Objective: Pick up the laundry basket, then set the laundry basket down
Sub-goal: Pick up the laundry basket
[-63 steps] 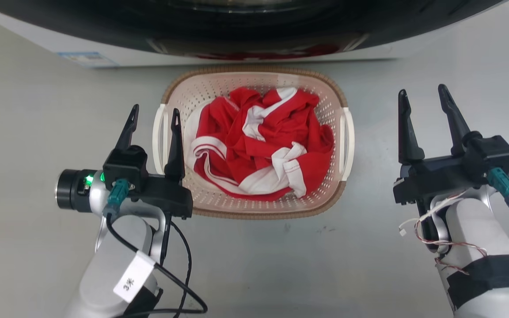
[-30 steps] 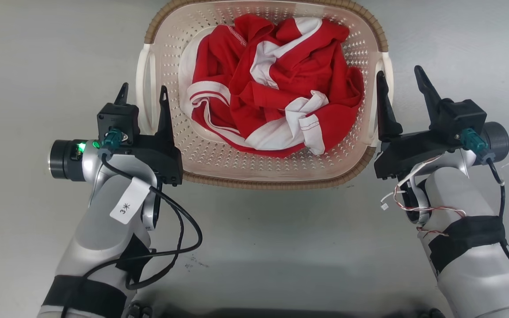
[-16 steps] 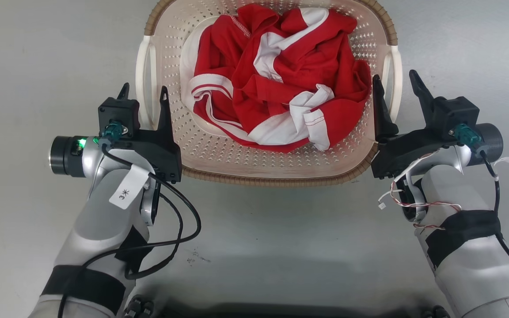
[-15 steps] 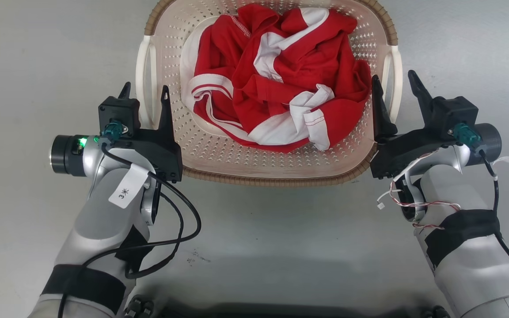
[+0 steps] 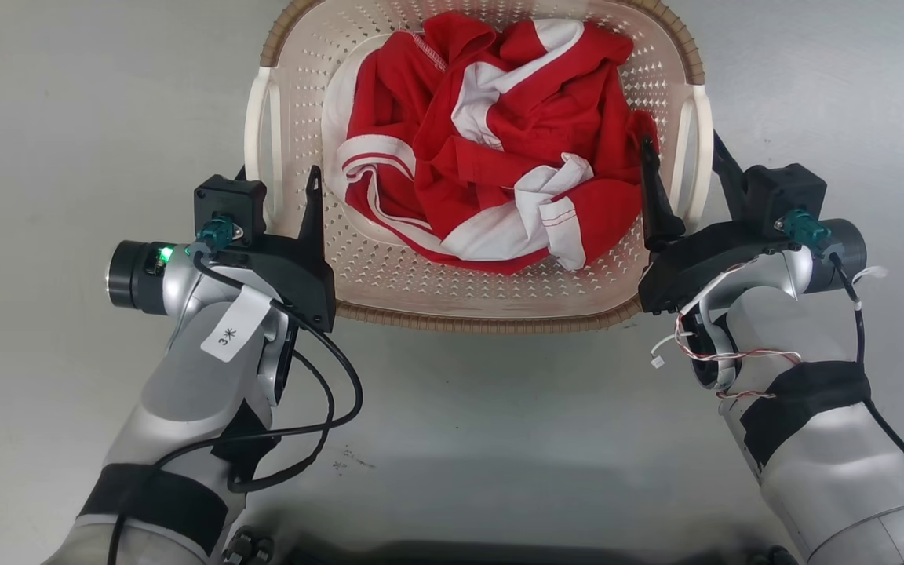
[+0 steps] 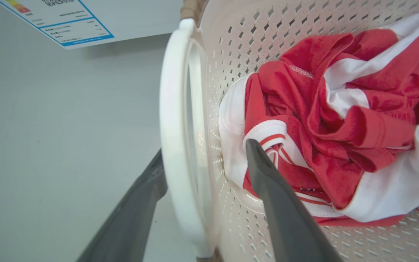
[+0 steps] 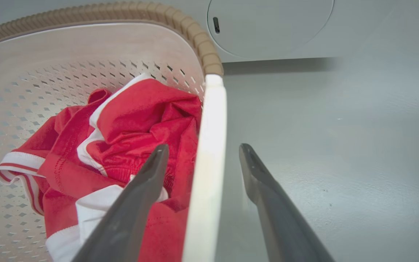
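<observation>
- Cream plastic, perforated and brown-rimmed, the laundry basket [image 5: 452, 286] sits on the floor between our two arms, with a red-and-white garment [image 5: 499, 149] bundled inside it.
- Our left gripper [image 5: 279, 179] stands spread astride the basket's left handle [image 5: 253, 118], one finger inside the wall and one outside; nothing is clamped yet.
- Our right gripper [image 5: 679, 145] mirrors that at the basket's right handle [image 5: 705, 125], its jaws likewise apart.
- We judge that this straddling prepares a level, two-sided lift, so the load does not tip.
- Around the basket the grey floor [image 5: 452, 439] looks smooth; beyond the basket's far side stands a white appliance [image 7: 267, 29] bearing a label [image 6: 60, 22].
</observation>
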{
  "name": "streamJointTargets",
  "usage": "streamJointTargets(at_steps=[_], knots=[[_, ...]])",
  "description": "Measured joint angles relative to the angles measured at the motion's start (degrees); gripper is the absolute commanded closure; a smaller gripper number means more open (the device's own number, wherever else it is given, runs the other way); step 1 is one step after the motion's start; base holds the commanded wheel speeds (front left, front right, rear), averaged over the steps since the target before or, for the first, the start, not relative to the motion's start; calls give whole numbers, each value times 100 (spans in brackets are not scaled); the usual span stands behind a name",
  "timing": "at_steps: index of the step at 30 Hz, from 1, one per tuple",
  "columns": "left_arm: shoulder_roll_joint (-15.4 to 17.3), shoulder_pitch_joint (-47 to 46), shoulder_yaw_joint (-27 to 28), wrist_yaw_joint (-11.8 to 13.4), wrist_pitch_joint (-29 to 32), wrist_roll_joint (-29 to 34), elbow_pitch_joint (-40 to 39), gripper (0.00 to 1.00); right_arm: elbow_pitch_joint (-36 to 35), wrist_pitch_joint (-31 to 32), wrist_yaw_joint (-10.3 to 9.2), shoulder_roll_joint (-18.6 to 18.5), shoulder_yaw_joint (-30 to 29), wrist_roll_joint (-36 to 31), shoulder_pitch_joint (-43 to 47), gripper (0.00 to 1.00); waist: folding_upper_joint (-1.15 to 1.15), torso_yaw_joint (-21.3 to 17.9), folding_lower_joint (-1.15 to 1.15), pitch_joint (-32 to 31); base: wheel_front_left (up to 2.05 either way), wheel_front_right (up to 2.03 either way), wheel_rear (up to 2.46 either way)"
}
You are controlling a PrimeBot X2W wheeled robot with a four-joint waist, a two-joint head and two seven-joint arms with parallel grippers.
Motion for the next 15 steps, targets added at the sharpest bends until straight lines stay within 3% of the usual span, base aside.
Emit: streamJointTargets(at_steps=[15], knots=[[1,-104,-402,-44,7,-392,172,0,430,0,-151,0,483,456,-226,0,0,5,0,-24,0,0,0]])
